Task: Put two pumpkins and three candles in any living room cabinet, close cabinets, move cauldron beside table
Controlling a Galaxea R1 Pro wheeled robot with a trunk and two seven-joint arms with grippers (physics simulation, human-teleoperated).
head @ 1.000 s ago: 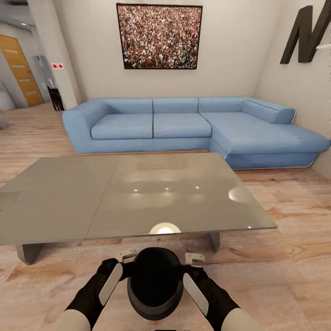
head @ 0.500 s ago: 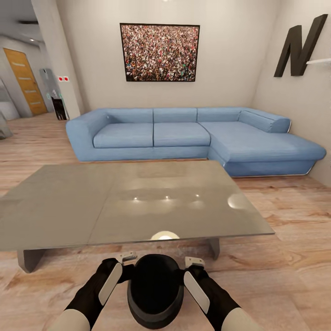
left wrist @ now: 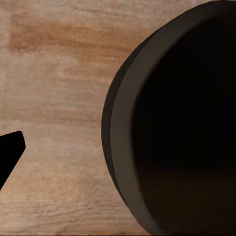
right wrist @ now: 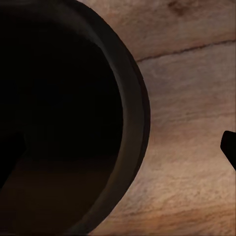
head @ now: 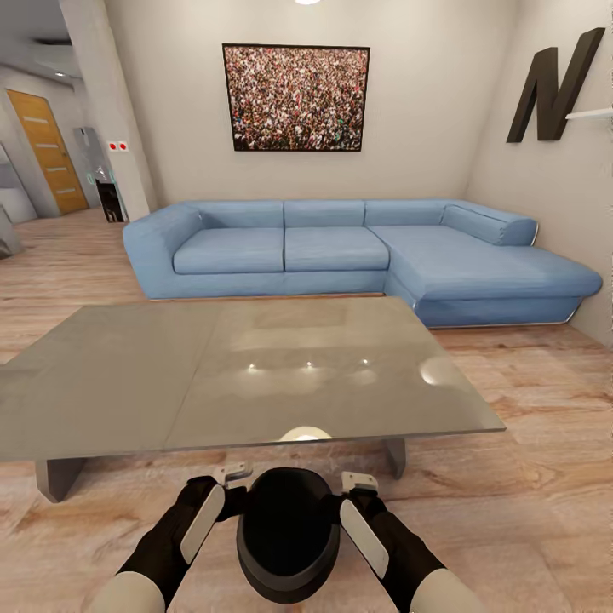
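The black cauldron (head: 285, 532) sits low over the wooden floor just in front of the grey table (head: 128, 383), near its front edge. My left gripper (head: 232, 489) and right gripper (head: 353, 494) flank it, one at each side of its rim. In the left wrist view the cauldron (left wrist: 187, 123) is close, and one black fingertip (left wrist: 12, 147) stands well clear of its outer wall. The right wrist view shows the cauldron (right wrist: 59, 123) and an outer fingertip (right wrist: 230, 147) likewise apart from the rim. Both grippers look open astride the rim. Whether the pot rests on the floor I cannot tell.
A blue corner sofa (head: 340, 247) stands behind the table against the back wall. A large picture (head: 296, 98) hangs above it. A wooden door (head: 47, 153) and a hallway lie at the far left. Wooden floor (head: 528, 477) stretches to the right of the table.
The whole picture has shifted down a little, so the camera has moved. The cauldron and both grippers keep the same places relative to each other.
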